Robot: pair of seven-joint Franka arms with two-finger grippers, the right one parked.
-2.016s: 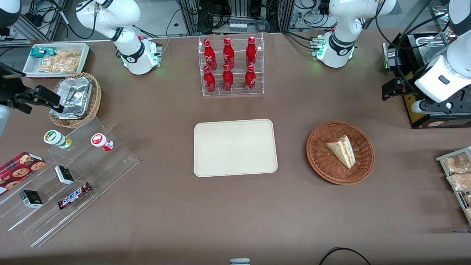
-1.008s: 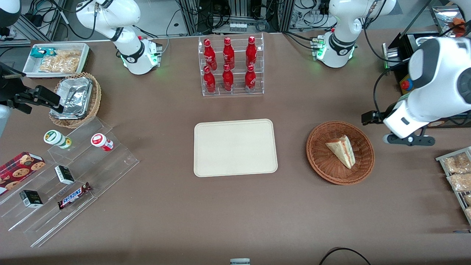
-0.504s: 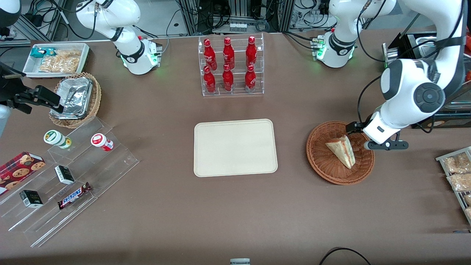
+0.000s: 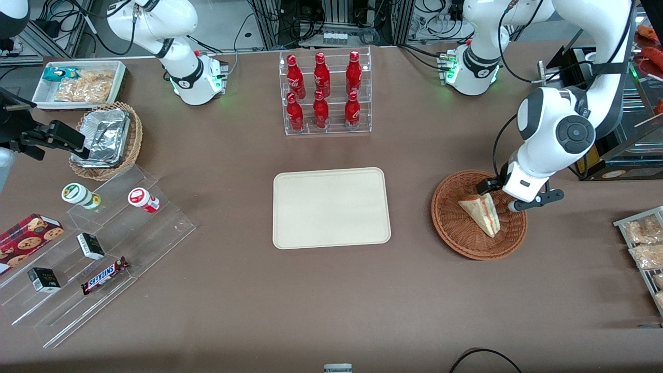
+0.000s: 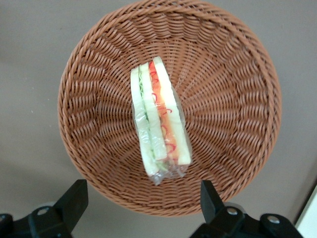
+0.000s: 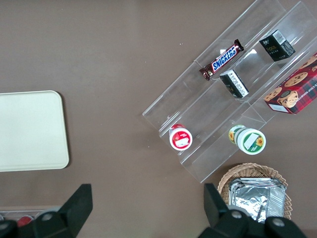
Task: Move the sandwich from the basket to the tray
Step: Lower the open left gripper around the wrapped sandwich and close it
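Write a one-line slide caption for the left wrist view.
Open pincer hovers above the basket, fingers spread wide, with the wrapped sandwich lying inside it.

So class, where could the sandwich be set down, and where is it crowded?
The tray is bare across its whole surface. Bare tablecloth lies between it and the basket, and nearer the camera. The tool hangs open over the basket, above the sandwich. The clear stepped stand of snacks is crowded, as is the bottle rack.
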